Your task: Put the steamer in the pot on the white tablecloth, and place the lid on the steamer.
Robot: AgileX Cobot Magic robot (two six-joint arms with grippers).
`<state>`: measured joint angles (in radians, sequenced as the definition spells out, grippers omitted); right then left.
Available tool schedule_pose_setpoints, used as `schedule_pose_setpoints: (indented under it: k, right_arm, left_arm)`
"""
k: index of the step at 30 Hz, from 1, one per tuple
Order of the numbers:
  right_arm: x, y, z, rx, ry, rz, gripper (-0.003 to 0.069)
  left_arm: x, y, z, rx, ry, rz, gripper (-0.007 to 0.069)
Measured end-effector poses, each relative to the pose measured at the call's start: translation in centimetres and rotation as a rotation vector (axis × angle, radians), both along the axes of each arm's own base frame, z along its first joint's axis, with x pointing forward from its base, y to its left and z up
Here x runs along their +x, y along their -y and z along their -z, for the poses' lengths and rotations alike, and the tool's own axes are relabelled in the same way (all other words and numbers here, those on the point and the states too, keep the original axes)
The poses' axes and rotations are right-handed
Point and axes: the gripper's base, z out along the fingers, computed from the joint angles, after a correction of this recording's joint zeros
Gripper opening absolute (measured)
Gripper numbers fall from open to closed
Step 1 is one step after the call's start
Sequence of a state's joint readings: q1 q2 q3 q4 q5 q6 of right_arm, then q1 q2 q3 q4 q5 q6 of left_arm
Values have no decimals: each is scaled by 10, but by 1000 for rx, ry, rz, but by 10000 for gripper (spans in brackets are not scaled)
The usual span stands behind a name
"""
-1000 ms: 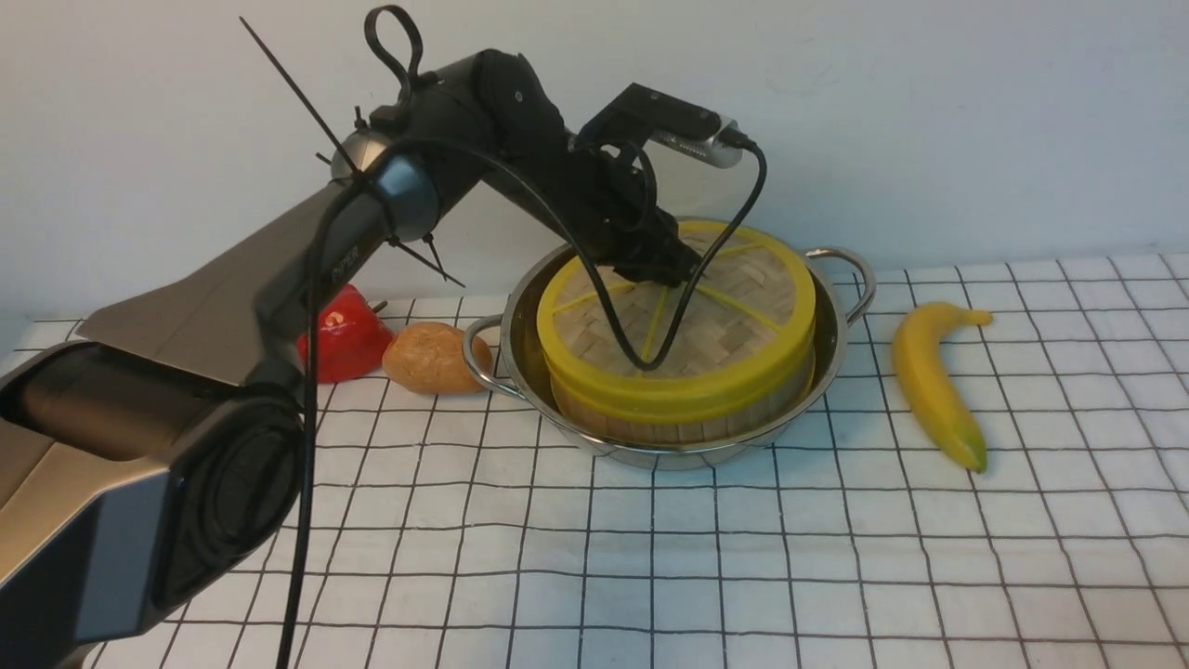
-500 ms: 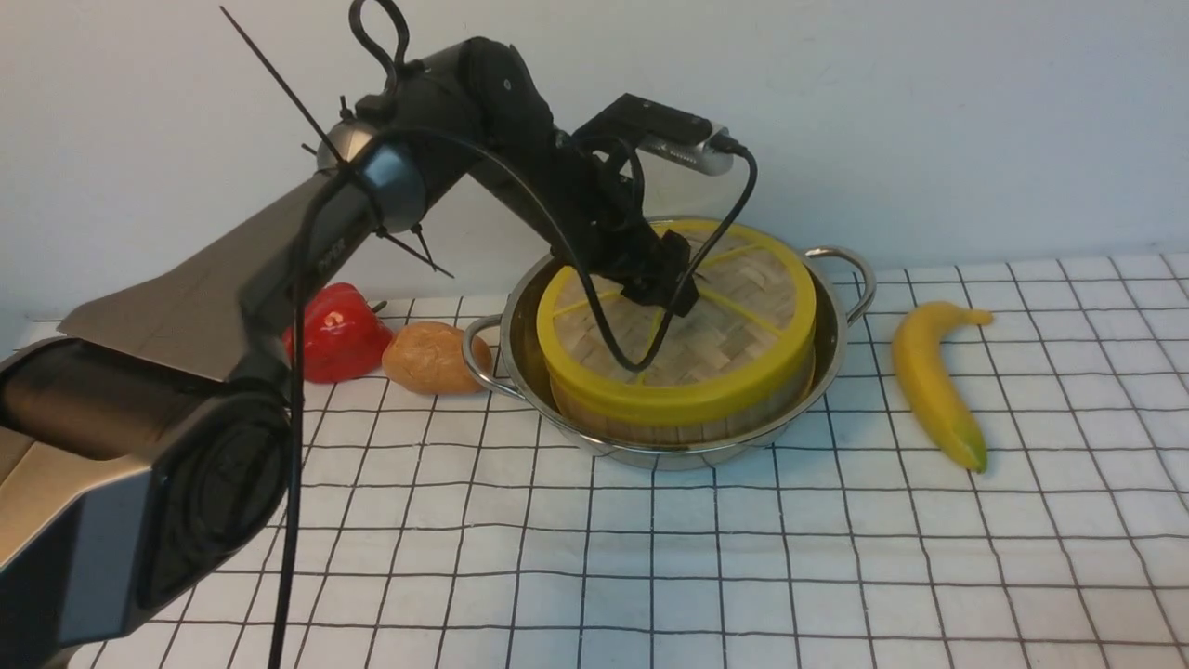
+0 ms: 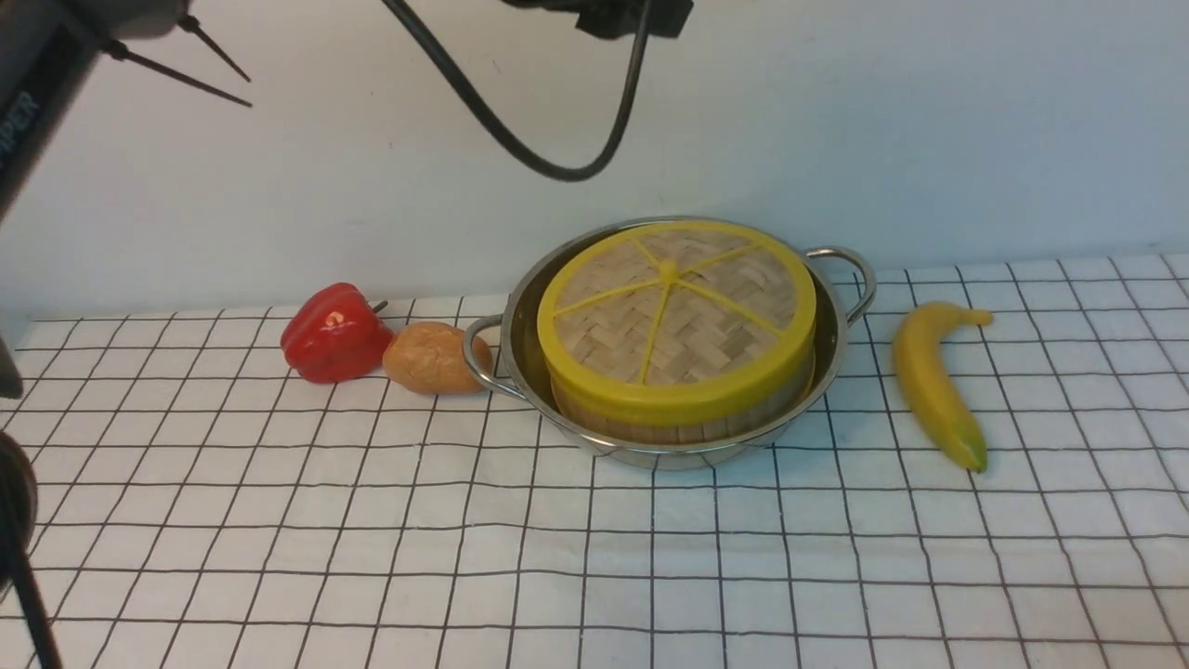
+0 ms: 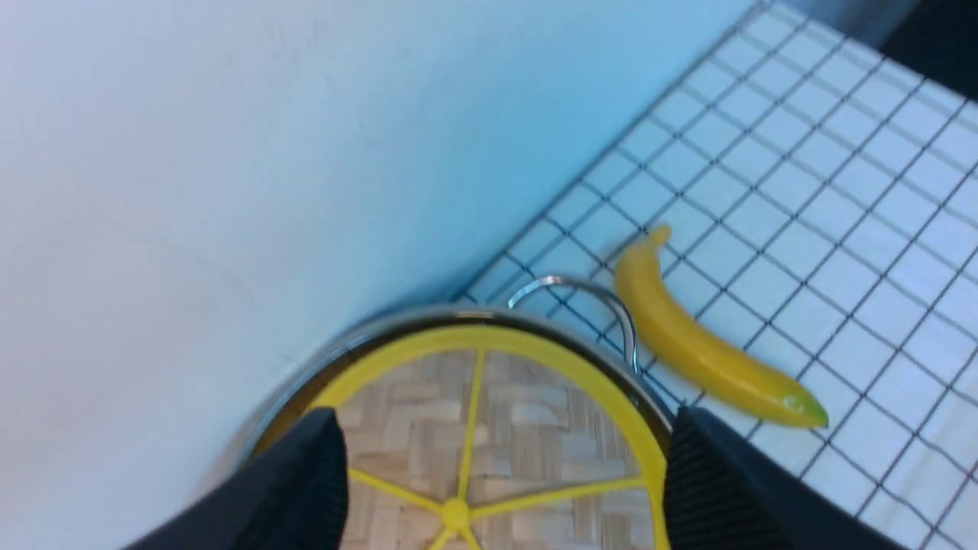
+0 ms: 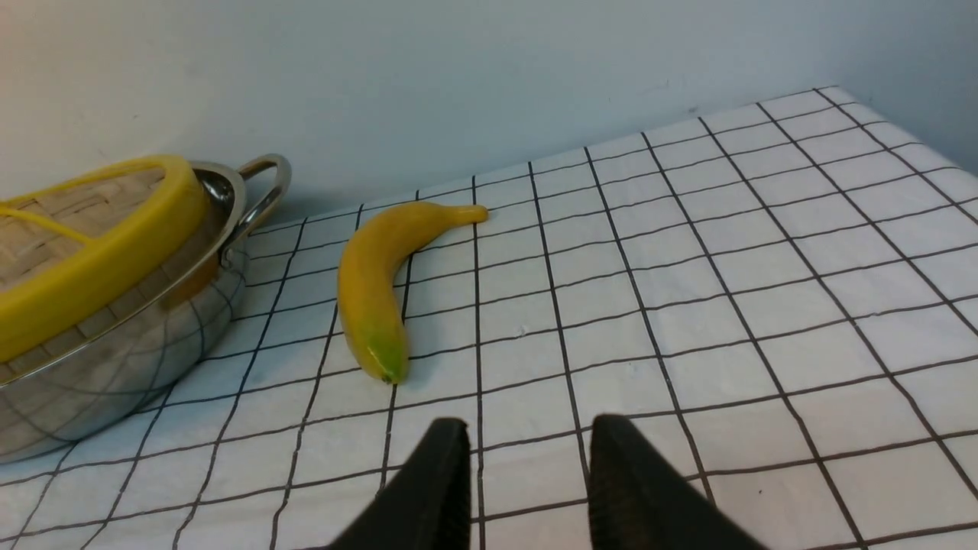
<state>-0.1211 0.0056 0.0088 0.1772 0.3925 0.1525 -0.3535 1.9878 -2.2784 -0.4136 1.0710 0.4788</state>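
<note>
Flat woven-bamboo yellow-rimmed lid (image 3: pixel 676 321) on the round bamboo steamer (image 3: pixel 683 426) in the shiny steel pot (image 3: pixel 520 348), left gripper (image 4: pixel 497 473) spread wide, empty, right gripper (image 5: pixel 527 477) parted, empty, partial white lettering on the black arm (image 3: pixel 17 116) unreadable

Lab tabletop: checked white tablecloth (image 3: pixel 650 557), blank wall (image 3: pixel 929 111), toy banana (image 3: pixel 934 386).
</note>
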Motion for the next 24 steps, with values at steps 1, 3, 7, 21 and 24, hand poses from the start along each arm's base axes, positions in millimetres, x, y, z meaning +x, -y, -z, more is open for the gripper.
schedule_pose_setpoints:
  k: [1, 3, 7, 21, 24]
  right_arm:
    - [0, 0, 0, 0, 0, 0, 240]
    - [0, 0, 0, 0, 0, 0, 240]
    - [0, 0, 0, -1, 0, 0, 240]
    - [0, 0, 0, -1, 0, 0, 240]
    - [0, 0, 0, -1, 0, 0, 240]
  left_arm:
    - [-2, -1, -3, -3, 8, -1, 478]
    - [-5, -3, -10, -13, 32, -7, 449]
    - [-16, -16, -16, -15, 6, -55, 402]
    - [-215, -165, 66, -48, 211, -584, 242]
    - [-255, -177, 103, -52, 255, -661, 218]
